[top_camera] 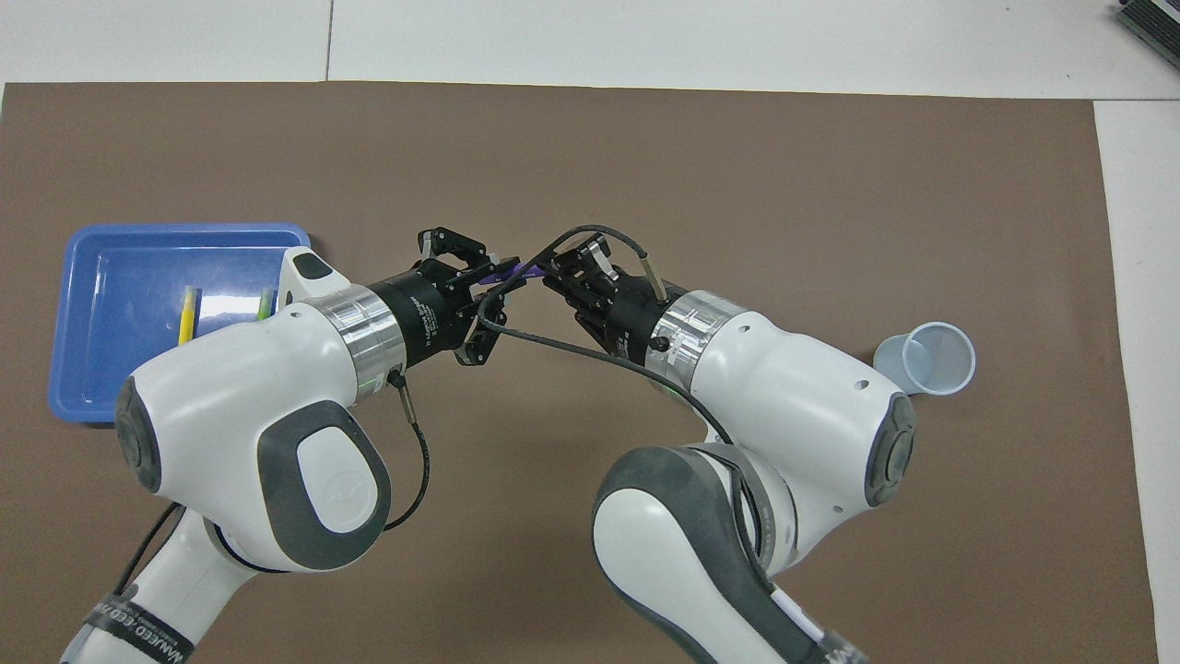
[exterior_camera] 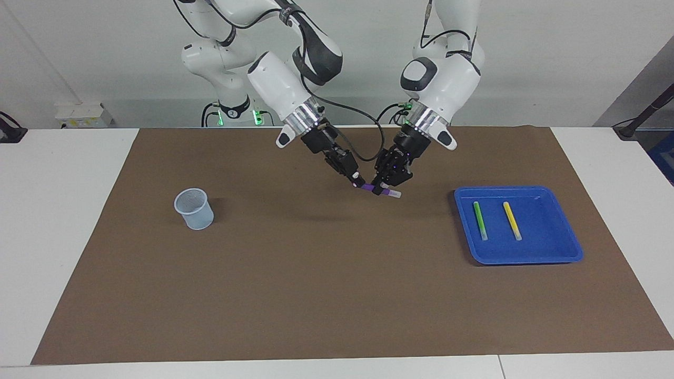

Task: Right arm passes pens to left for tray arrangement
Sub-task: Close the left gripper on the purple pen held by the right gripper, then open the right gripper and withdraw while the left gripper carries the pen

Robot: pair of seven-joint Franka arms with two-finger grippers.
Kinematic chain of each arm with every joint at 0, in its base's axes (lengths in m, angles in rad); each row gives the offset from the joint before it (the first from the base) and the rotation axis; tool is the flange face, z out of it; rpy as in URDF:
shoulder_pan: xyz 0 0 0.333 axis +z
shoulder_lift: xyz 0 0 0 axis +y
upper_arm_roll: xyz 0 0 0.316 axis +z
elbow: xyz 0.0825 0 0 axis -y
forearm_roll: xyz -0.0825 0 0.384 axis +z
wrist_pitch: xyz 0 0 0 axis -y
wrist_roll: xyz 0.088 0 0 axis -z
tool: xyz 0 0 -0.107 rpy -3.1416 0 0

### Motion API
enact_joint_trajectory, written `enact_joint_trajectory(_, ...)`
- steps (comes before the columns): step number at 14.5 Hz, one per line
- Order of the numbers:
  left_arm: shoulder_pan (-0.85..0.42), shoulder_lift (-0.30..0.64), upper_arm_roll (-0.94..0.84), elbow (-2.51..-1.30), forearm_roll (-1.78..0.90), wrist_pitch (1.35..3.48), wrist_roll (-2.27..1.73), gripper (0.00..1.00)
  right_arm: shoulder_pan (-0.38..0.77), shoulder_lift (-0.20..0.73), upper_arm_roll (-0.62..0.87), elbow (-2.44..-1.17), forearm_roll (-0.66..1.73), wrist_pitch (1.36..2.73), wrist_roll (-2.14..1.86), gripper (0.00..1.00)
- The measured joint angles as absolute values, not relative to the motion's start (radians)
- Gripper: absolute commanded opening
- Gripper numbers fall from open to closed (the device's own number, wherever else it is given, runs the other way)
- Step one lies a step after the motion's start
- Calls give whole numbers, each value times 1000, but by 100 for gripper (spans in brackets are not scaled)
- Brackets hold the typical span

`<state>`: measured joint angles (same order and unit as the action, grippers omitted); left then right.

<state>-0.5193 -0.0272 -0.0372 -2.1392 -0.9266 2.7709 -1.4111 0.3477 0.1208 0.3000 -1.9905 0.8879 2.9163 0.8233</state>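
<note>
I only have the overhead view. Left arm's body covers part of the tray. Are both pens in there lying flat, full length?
Observer: Yes. From the facing view the green pen and yellow pen lie flat in the blue tray, side by side and apart, pale ends pointing away from the robots.
Operator: Is the purple pen off the mat?
Observer: Yes. The purple pen hangs in the air over the brown mat; its shadow sits below it on the mat.
Operator: Who has it?
Observer: Both. The right gripper is shut on one end, the left gripper is shut on it near the pale tip, which pokes out past the left gripper.
</note>
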Motion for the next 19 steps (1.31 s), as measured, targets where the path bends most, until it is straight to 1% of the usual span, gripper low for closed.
enact_joint_trajectory(1,-519,-27,-37,-2139,-927,2771,-1411,0,348,121,300,-1990,888,2916,823,62)
enact_joint_trajectory(2,-519,-27,-37,-2139,-927,2770,-1411,0,348,121,300,-1990,888,2916,823,100)
enact_joint_trajectory(6,-520,-32,-38,-2138,-927,2718,-1386,0,346,117,298,-1982,888,2906,826,100)
enact_joint_trajectory(11,-497,-47,-24,-2131,-927,2617,-1280,0,329,113,287,-1973,888,2833,807,100)
enact_joint_trajectory(13,-460,-54,-23,-2125,-927,2543,-1199,0,301,107,287,-1972,882,2762,732,100)
enact_joint_trajectory(15,-406,-60,-20,-2110,-910,2437,-1096,0,246,93,287,-1969,854,2647,622,100)
enact_joint_trajectory(17,-354,-65,-19,-2091,-834,2329,-1025,0,195,82,285,-1966,813,2559,523,100)
enact_joint_trajectory(19,-305,-68,-17,-2066,-770,2229,-941,0,167,76,285,-1965,772,2504,457,100)
